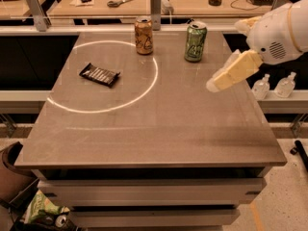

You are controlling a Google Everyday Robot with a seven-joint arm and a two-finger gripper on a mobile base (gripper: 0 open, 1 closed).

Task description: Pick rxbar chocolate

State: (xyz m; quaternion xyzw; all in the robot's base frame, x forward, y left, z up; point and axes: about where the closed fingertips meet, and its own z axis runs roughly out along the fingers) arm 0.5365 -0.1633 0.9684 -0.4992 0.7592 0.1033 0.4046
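The rxbar chocolate (99, 74) is a flat black bar with pale stripes. It lies on the grey table (149, 129) at the left, inside a white painted circle (103, 76). My gripper (215, 84) is a cream-coloured tip on the white arm. It hangs above the table's right part, well to the right of the bar and just right of the green can (195, 42). It holds nothing that I can see.
A brown can (144, 35) stands at the back of the table, on the circle's far edge. Two small clear bottles (274, 86) stand on a ledge to the right. A desk with scissors (120, 2) is behind. A bin and wrappers sit on the floor at the lower left.
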